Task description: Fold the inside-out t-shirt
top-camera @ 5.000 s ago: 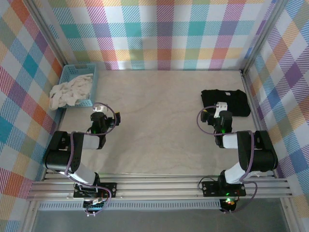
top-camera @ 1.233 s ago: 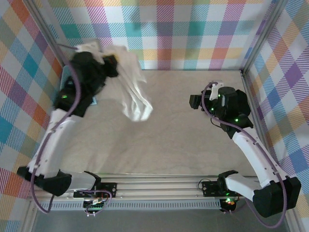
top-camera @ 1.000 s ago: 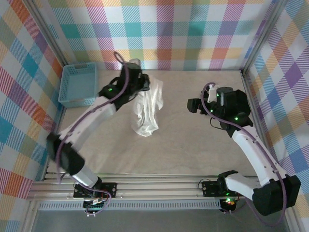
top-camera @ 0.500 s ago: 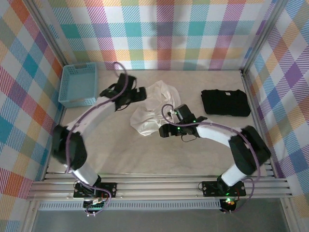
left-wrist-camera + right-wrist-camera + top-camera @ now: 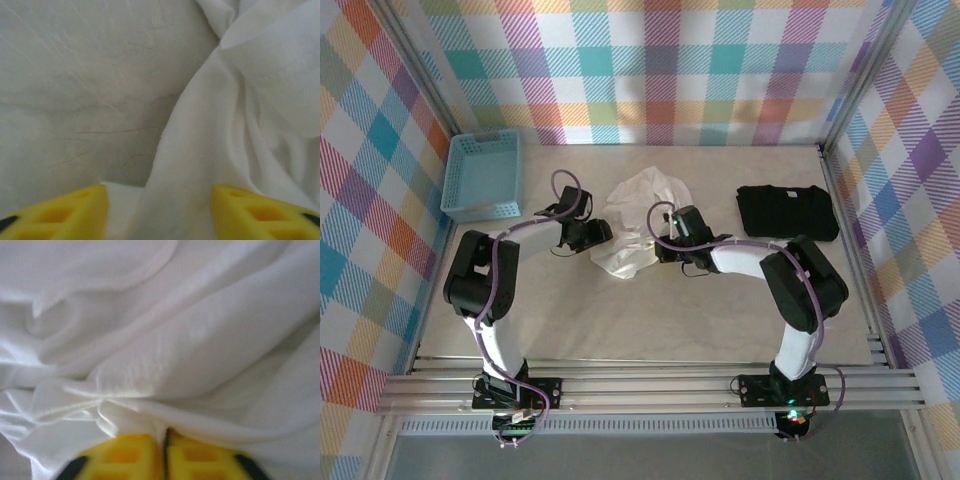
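The inside-out t-shirt (image 5: 638,222) lies as a crumpled white heap in the middle of the table. My left gripper (image 5: 601,235) is low at the heap's left edge. In the left wrist view its yellow fingers (image 5: 56,211) stand apart, and a ridge of the white shirt (image 5: 200,165) runs between them, unpinched. My right gripper (image 5: 660,246) is at the heap's right side. In the right wrist view the right gripper (image 5: 165,456) has its yellow fingers pressed together on a thin fold of the shirt (image 5: 150,412).
A blue basket (image 5: 484,176) stands at the back left. A black folded garment (image 5: 787,212) lies at the right, close to the side wall. Bare tabletop (image 5: 650,310) stretches between the shirt and the arm bases.
The left gripper let the shirt fall to the table, then came down at its left edge, its jaws narrowing. The right arm swung in from the right and shut on a fold.
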